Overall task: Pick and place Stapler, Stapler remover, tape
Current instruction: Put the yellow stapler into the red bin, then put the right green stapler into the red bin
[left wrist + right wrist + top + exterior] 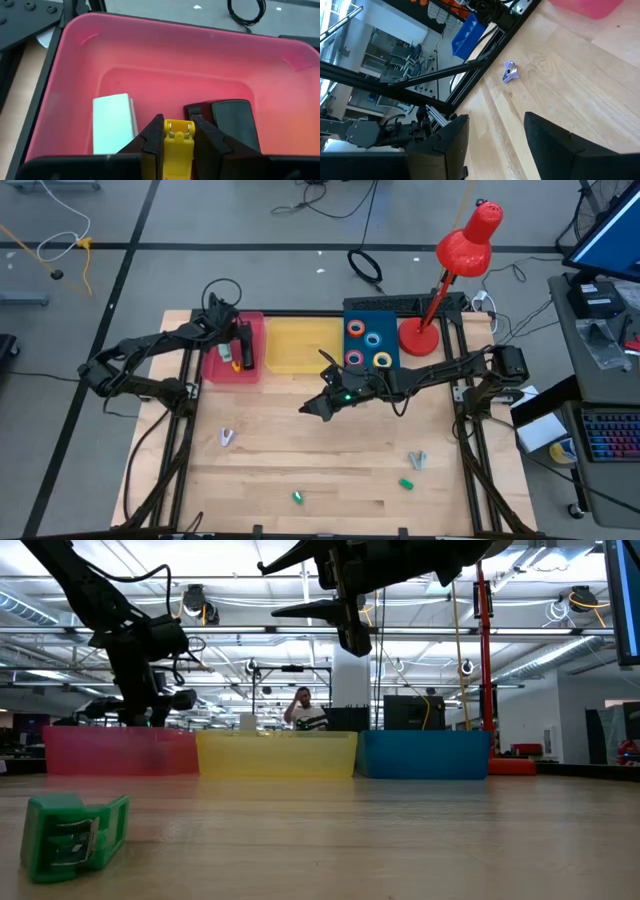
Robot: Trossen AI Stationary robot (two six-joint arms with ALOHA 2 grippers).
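Yellow stapler (178, 147) remover half-hidden by left gripper (177, 142)

Four tape rolls sit in the blue bin at the far right: an orange-red one (357, 329), a blue one (375, 338), a pink one (354, 358) and a yellow one (382, 360), all lying flat in a two-by-two square. A yellow stapler (178, 148) remover is pinched in the left gripper (178, 131) over the pink bin at far left, where a white stapler (113, 123) and a black one (231, 121) already lie. Loose on the table: lilac remover (227, 438) near left, grey one (417, 459) near right, plus two green ones, (406, 483) and (297, 497), at the near edge.
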